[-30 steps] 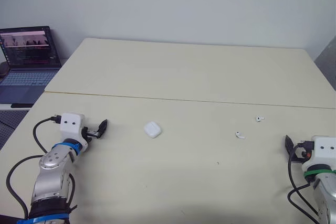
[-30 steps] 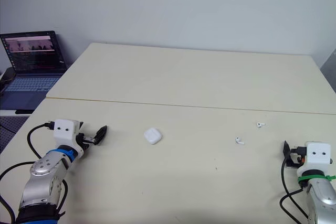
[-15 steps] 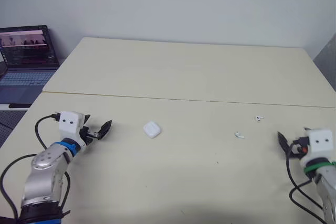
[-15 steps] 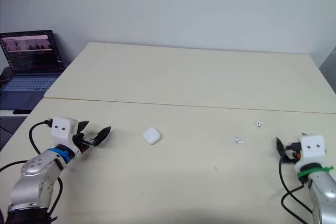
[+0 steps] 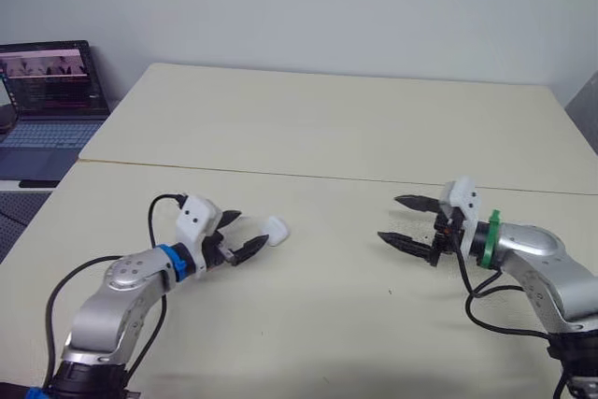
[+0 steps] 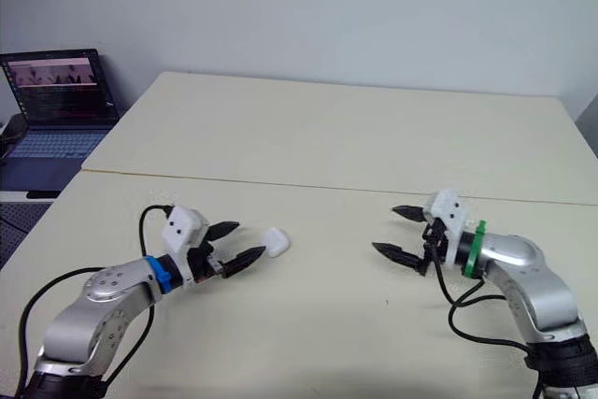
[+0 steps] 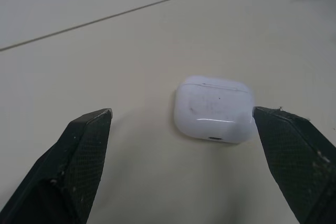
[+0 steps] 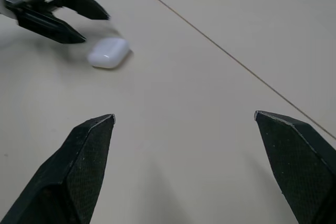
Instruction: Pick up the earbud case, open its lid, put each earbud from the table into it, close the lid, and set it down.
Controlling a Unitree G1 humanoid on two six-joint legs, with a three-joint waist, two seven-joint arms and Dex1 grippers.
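Note:
The white earbud case point(image 5: 277, 229) lies shut on the cream table, left of the middle. My left gripper point(image 5: 250, 229) is open right at it. In the left wrist view the case point(image 7: 214, 109) sits level with the fingertips point(image 7: 86, 140), close against one of them and apart from the other. My right gripper point(image 5: 391, 219) is open wide just above the table, right of the middle, with nothing between its fingers and pointing toward the case point(image 8: 108, 52). The right wrist hides the patch of table directly behind that gripper.
A seam point(image 5: 327, 178) runs across the table point(image 5: 308, 315) behind both grippers. An open laptop point(image 5: 47, 91) stands on a lower surface off the table's far left corner. Bare tabletop lies between the two grippers and in front of them.
Both arms have swung in from the table's sides toward the middle. The left gripper has reached the case. The right gripper has moved left over where the earbuds lay.

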